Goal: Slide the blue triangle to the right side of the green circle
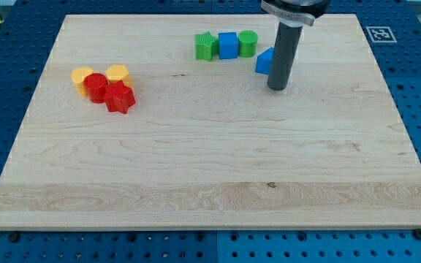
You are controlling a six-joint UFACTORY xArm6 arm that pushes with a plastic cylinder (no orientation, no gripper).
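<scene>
The blue triangle (264,62) lies near the view's top, just right of and slightly below the green circle (248,43). The rod partly hides the triangle's right side. My tip (277,87) rests on the board at the triangle's lower right, touching or nearly touching it. The green circle stands at the right end of a short row, with a blue cube (228,45) in the middle and a green star-like block (206,46) at the left.
At the view's left sits a cluster: two yellow blocks (83,75) (117,73), a red round block (96,85) and a red star-like block (120,97). The wooden board (210,168) lies on a blue perforated table.
</scene>
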